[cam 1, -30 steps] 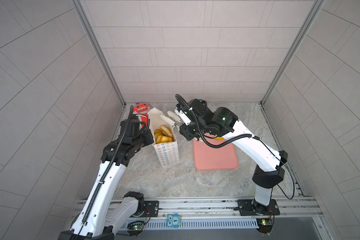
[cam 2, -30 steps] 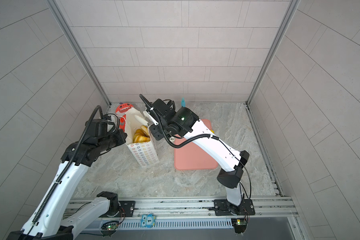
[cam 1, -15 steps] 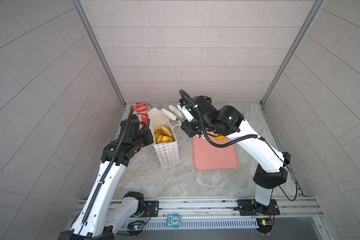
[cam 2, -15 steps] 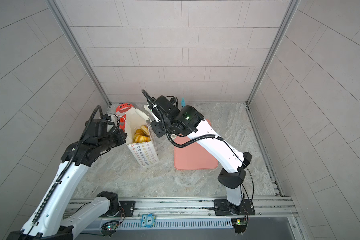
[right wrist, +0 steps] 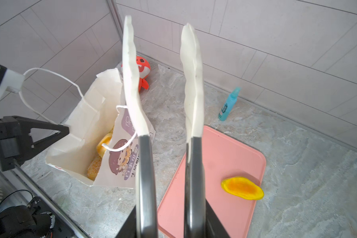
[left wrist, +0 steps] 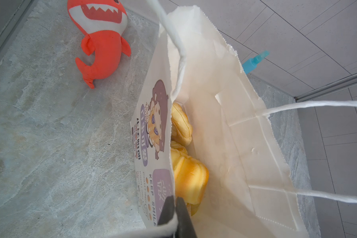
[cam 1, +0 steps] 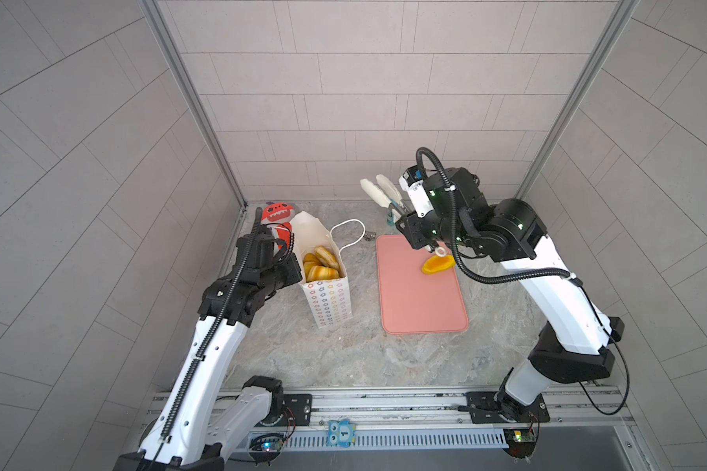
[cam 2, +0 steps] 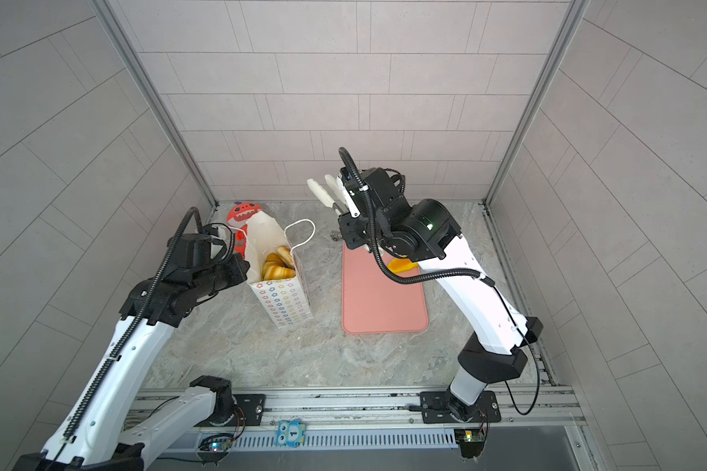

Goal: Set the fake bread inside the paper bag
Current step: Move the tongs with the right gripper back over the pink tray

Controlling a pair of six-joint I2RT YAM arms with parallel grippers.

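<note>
Since the one orange-and-yellow toy bread piece point(right wrist: 242, 188) lying outside the bag is looking like a light, squashy foam boat with a smooth skin, it is probably wanting a gentle squeeze across its narrow middle, where broad tips can bracket it without it skating away. It is lying alone on the flat pink tray point(right wrist: 225, 156), at one long edge, well apart from the bag.

The right pincer point(right wrist: 171, 226) is gripping a pair of steel tongs with white scalloped tips point(right wrist: 144, 164). Those tips are standing apart, carrying nothing, raised in the air above the marbled grey table point(cam 1: 343, 354).

The tall white paper bag with cord handles and a cartoon-girl print point(left wrist: 235, 123) is standing upright and gaping open, and several golden buns point(left wrist: 188, 181) are sitting piled inside it. The left pincer point(left wrist: 175, 210) is pinched tight on the bag's printed wall at the rim, holding the mouth open. Such thin paper is likely crumpling easily, so any drop is needing a clean line through the opening.
</note>
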